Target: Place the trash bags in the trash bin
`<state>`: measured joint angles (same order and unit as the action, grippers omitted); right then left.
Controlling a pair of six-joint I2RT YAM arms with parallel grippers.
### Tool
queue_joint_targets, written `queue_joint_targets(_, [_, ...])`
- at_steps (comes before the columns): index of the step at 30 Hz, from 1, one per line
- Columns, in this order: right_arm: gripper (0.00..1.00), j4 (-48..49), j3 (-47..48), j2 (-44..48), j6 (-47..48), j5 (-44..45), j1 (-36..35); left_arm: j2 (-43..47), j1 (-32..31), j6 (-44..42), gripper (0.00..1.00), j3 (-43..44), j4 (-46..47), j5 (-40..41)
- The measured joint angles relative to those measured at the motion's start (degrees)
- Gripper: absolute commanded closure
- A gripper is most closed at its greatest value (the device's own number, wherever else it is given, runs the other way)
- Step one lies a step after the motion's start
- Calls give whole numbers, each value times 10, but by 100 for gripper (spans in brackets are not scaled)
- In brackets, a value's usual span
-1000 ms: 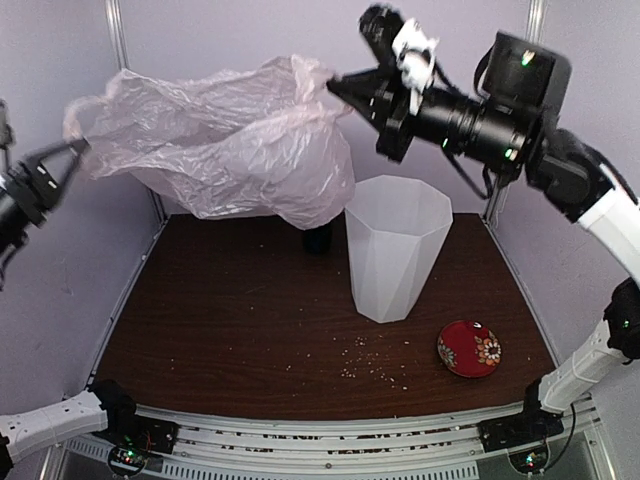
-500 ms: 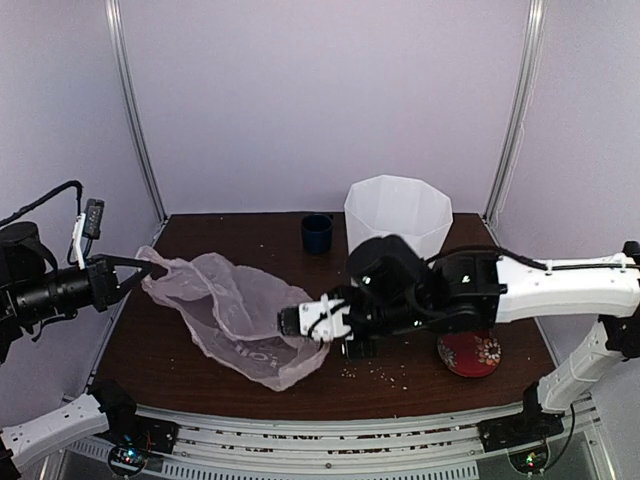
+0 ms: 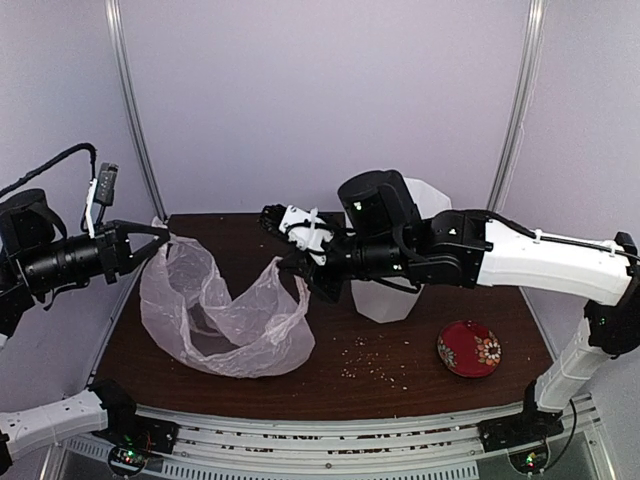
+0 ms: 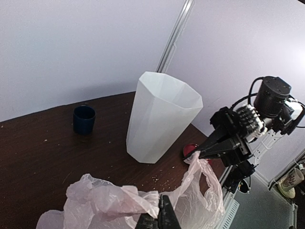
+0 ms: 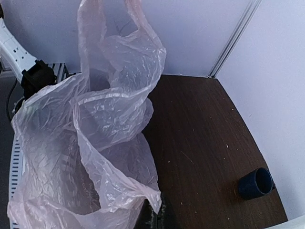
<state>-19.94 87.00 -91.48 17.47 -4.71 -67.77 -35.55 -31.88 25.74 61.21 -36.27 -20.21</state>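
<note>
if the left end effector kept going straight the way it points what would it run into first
The pink bag it pinches, bunched just ahead of the left end effector. Beyond that, probably the right end effector holding the other side, then the white bin; depth is unclear.

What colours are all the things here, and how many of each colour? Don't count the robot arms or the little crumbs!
Pink: 1, the plastic bag
White: 1, the bin
Dark blue: 1, the cup
Red: 1, the small dish
Total: 4
</note>
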Motion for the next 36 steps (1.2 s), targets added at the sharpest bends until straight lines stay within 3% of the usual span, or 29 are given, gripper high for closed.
queue_joint_targets(11, [100, -3, 106, -39, -182, -76, 76, -89, 0, -10, 100, -19, 94, -32])
queue_joint_targets(15, [100, -4, 153, -53, -205, -87, 96, -133, 0, -17, 100, -8, 130, -29])
queue_joint_targets(27, [100, 18, 370, -140, -170, -41, 135, -288, -2, -26, 100, 108, 374, -10])
queue_joint_targets(36, [100, 25, 492, -150, -32, 1, 145, -399, -52, -30, 100, 251, 505, -3])
